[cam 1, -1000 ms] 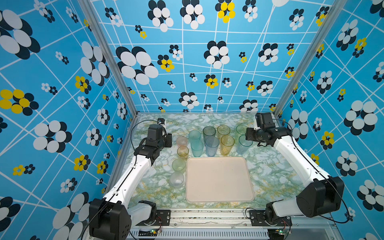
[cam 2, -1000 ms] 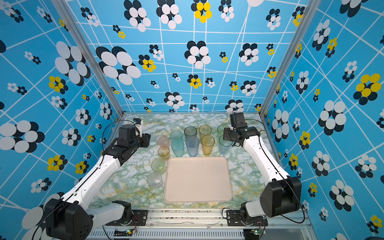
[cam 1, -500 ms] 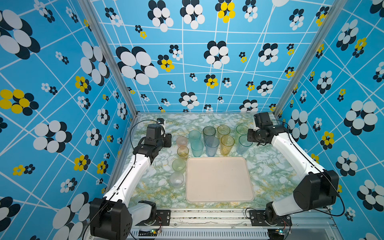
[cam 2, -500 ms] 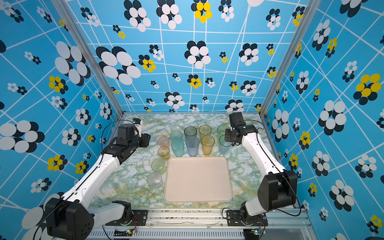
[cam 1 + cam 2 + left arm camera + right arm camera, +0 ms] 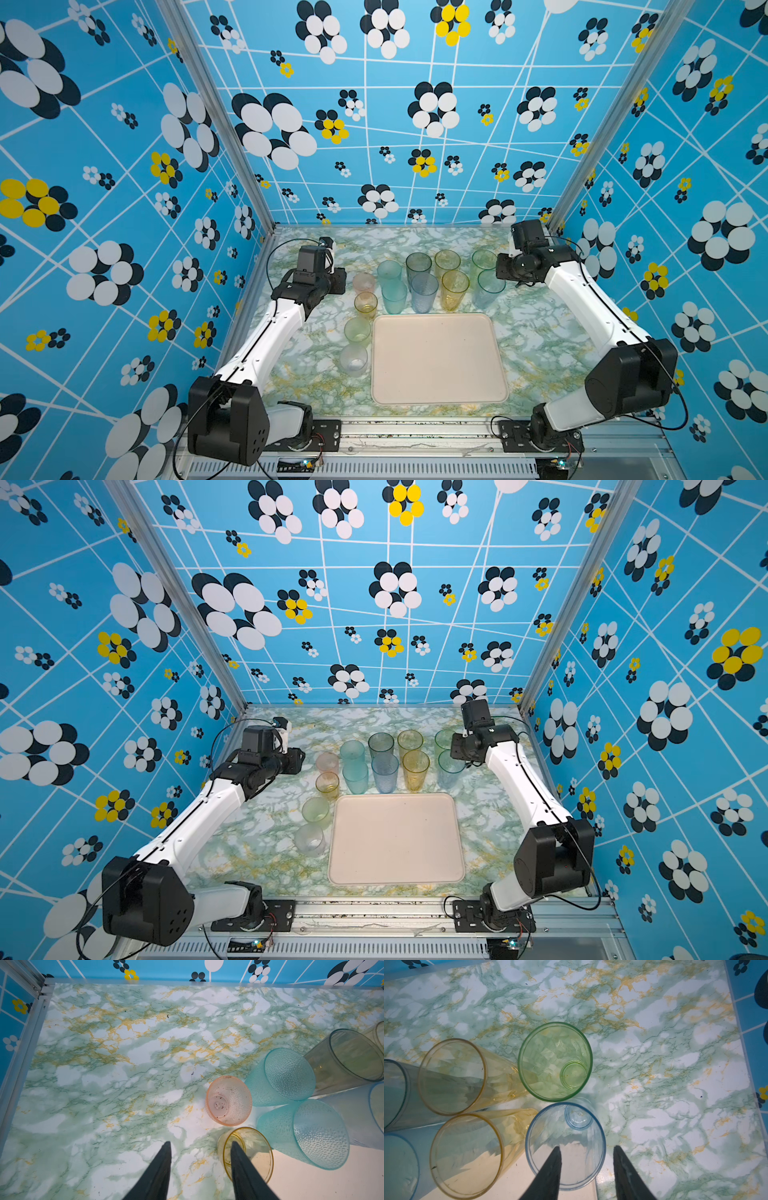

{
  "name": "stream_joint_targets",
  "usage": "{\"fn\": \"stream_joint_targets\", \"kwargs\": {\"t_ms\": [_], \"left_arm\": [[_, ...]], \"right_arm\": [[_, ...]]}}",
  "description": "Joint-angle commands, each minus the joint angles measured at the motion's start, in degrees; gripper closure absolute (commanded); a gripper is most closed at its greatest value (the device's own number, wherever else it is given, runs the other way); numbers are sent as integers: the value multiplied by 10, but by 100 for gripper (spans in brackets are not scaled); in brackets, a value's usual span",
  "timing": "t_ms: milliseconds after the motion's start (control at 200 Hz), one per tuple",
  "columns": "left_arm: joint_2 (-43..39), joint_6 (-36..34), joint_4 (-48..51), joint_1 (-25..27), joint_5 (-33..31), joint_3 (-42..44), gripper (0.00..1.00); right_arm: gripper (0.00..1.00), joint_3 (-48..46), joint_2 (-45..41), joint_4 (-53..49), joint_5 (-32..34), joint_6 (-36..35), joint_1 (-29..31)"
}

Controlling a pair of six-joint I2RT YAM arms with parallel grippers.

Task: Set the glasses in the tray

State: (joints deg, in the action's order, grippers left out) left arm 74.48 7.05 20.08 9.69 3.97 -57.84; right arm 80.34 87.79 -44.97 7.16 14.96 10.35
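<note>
Zero glasses on the cream tray (image 5: 436, 361); all stand upright off it. Right gripper (image 5: 586, 1147), half-open and empty, hovers above the blue tumbler (image 5: 577, 1118). Left gripper (image 5: 200, 1142), likewise parted and empty, hovers above and to the left of the short amber glass (image 5: 255, 1147).
</note>
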Motion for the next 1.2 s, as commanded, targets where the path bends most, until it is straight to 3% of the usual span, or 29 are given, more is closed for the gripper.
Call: {"fn": "stream_joint_targets", "kwargs": {"t_ms": [0,185,1195], "left_arm": [[3,1,16,-6,12,-19,52],[6,1,19,-6,15,-21,52],[37,-3,8,-8,22,-23,52]], "right_arm": [[57,13,19,-25,13,-10,-3],[58,12,41,-25,20,-13,-11],[85,18,93,-8,-20,-21,-30]]}}
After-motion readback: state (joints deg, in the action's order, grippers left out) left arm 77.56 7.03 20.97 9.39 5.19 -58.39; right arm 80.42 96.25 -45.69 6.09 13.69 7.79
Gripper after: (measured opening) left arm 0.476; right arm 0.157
